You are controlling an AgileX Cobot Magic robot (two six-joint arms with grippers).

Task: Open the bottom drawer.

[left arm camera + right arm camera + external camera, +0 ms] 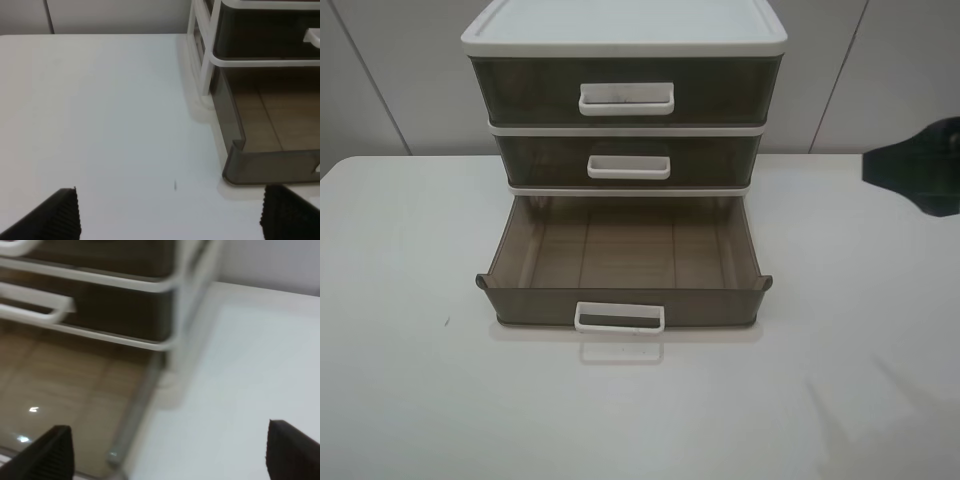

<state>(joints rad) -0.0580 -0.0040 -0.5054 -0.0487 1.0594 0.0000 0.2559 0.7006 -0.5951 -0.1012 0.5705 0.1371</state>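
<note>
With my left gripper (169, 192) empty, fingers apart, toward 8 o'clock of the bottom drawer (620, 300), which stands far out toward 6 o'clock, and my right gripper (167, 426) equally spread at its 3 o'clock, I fear a careless sweep could bump it back in.

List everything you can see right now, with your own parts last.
drawer unit: 1, white frame and lid, back middle of the table
top drawer: 1, smoky brown, shut
middle drawer: 1, smoky brown, shut
bottom drawer: 1, smoky brown, pulled out, nothing visible inside
handles: 3, white, one on each drawer front
table: 1, white, under the unit
wall: 1, pale grey panels, behind the unit
arm part: 1, black, right edge of the high view
left tool: 1, black, open, left of the bottom drawer
right tool: 1, black, open, at the bottom drawer's right side
</note>
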